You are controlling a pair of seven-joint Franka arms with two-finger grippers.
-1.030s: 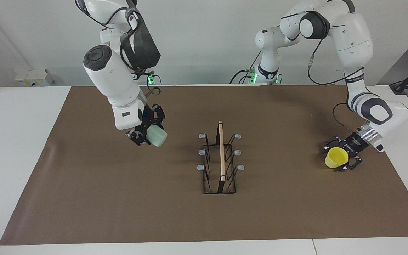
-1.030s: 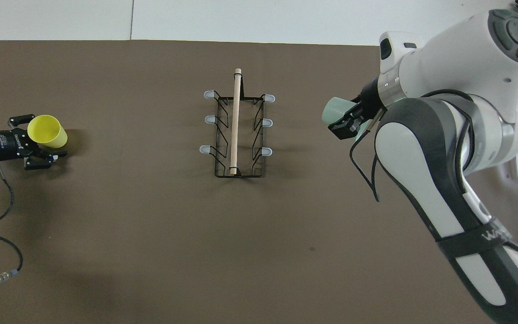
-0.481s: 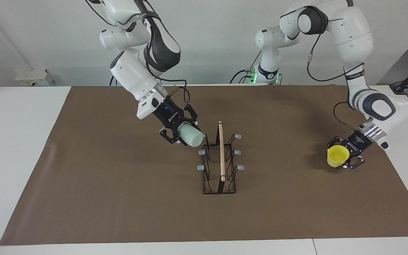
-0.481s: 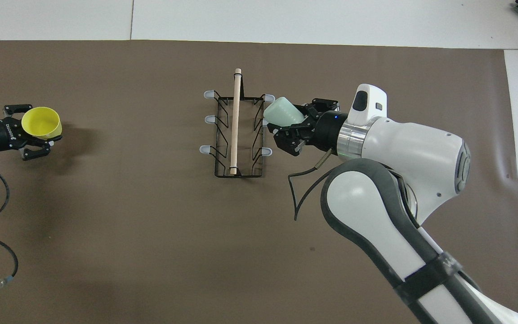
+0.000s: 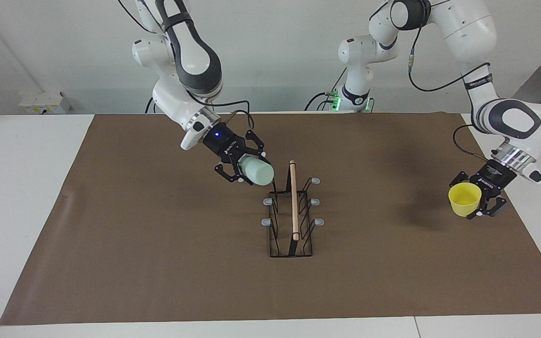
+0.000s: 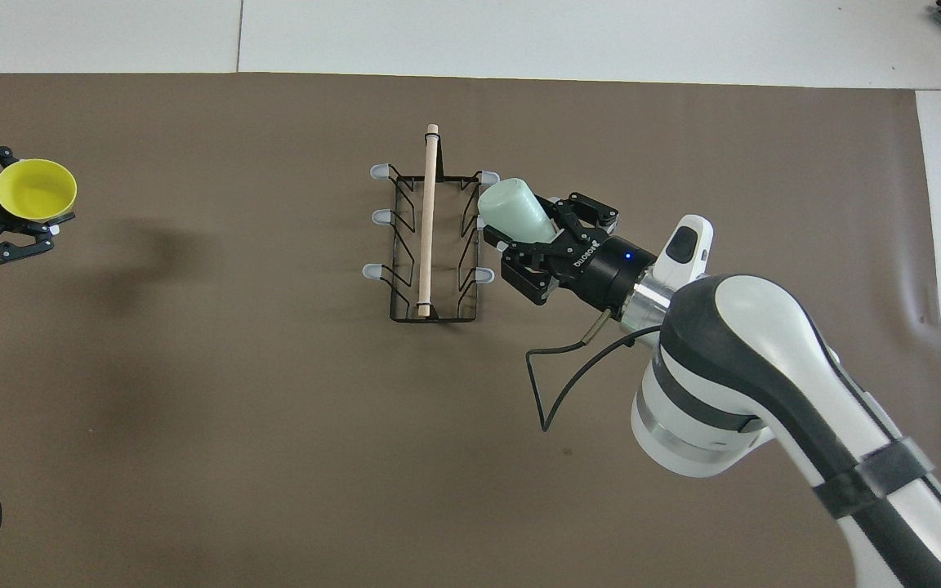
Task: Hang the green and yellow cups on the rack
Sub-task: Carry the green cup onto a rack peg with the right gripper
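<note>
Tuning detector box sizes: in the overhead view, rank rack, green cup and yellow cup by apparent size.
1. rack, clearly largest.
2. and 3. green cup and yellow cup: about alike. Both are raised off the table and tilted differently, so I would not rank them.

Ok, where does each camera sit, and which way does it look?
Facing view: high across the table, facing both arms' bases; right gripper holds the green cup.
Overhead view: high above the robots' end, looking steeply down; left gripper holds the yellow cup.
Shared: rack, both cups, both grippers, half a turn apart.
</note>
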